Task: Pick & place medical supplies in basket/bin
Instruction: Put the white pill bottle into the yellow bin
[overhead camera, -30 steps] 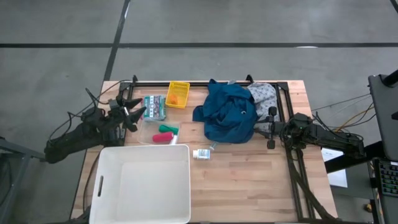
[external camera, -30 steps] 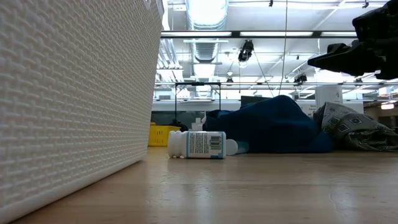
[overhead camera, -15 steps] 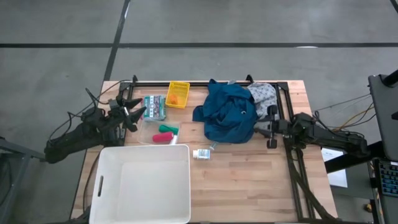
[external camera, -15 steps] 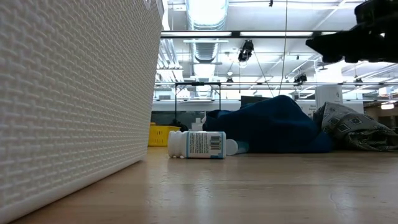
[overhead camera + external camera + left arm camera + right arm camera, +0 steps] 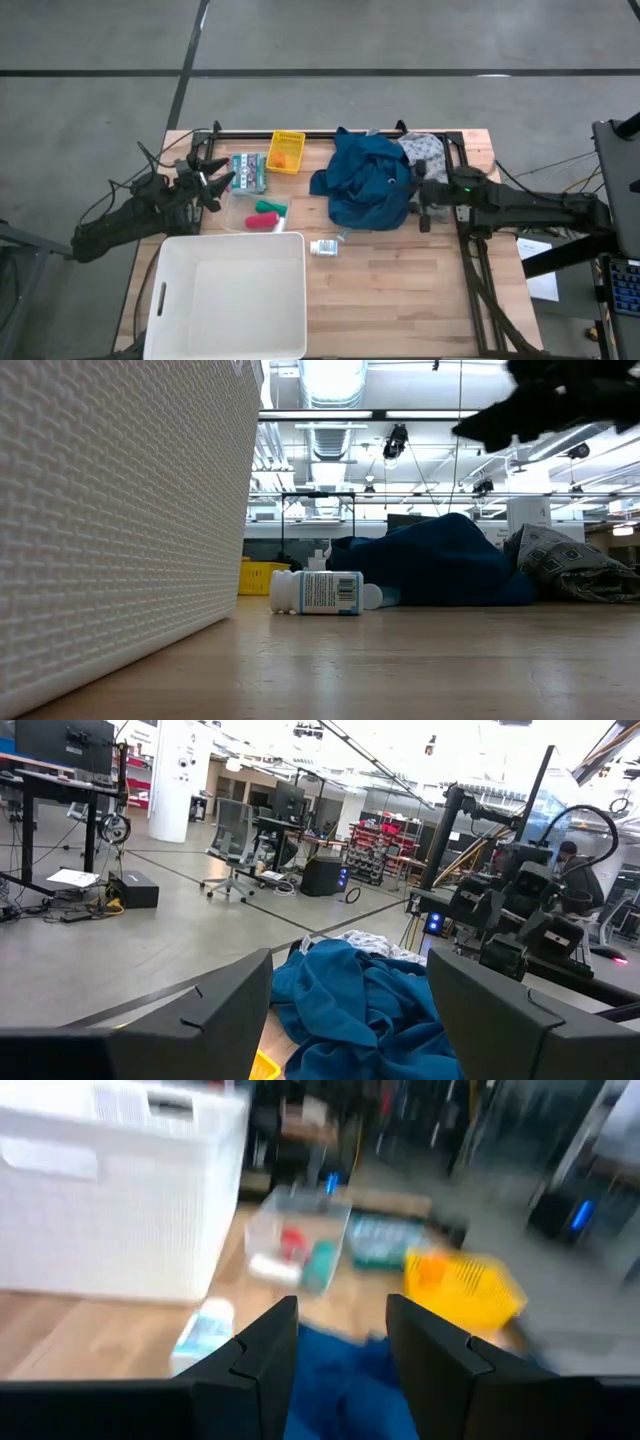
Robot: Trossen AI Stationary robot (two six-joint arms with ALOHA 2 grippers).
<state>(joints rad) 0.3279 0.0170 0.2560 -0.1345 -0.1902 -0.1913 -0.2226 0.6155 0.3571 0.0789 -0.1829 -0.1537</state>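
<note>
The blue garment [image 5: 368,180] lies heaped on the table's far right part, with the grey speckled cloth [image 5: 425,150] at its right side. My right gripper [image 5: 421,205] is open and hovers above the garment's right edge, touching nothing; in its wrist view [image 5: 342,1360] the blue fabric [image 5: 340,1370] shows between the fingers. A white bottle [image 5: 324,247] lies on its side beside the white tub [image 5: 230,295]. Red and green bottles [image 5: 266,215] lie far of the tub. My left gripper [image 5: 212,180] waits open at the table's left side, off the wood.
A yellow box [image 5: 287,152] and a green box [image 5: 248,172] sit near the far edge. A black frame rail [image 5: 465,200] runs along the far and right sides. Bare wood [image 5: 400,290] lies to the right of the tub.
My right gripper has moved toward the table's left, to the blue garment's right edge, and has risen. The garment, cloth and bottles have stayed where they were.
</note>
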